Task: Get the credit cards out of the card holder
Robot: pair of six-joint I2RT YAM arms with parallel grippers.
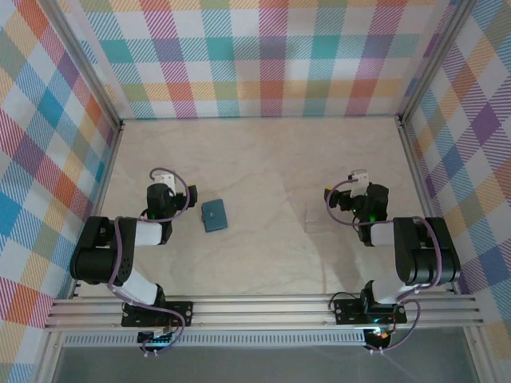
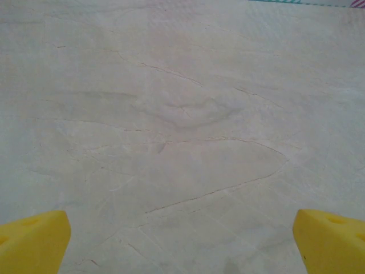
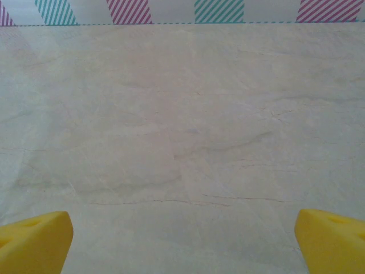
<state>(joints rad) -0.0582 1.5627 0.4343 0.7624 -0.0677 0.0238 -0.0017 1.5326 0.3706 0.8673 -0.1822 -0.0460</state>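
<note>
We judge the closed card holder (image 1: 214, 215) light and floppy, best pinched at one edge; left gripper (image 2: 182, 242) near it, right gripper (image 3: 182, 242) well apart, both spread wide and empty.

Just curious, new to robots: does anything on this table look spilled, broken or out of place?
Nothing stands out. The teal card holder lies flat, slightly turned, and the clear tray sits apart to its right.

The card holder (image 1: 214, 215) is folded closed — its contents hidden.
</note>
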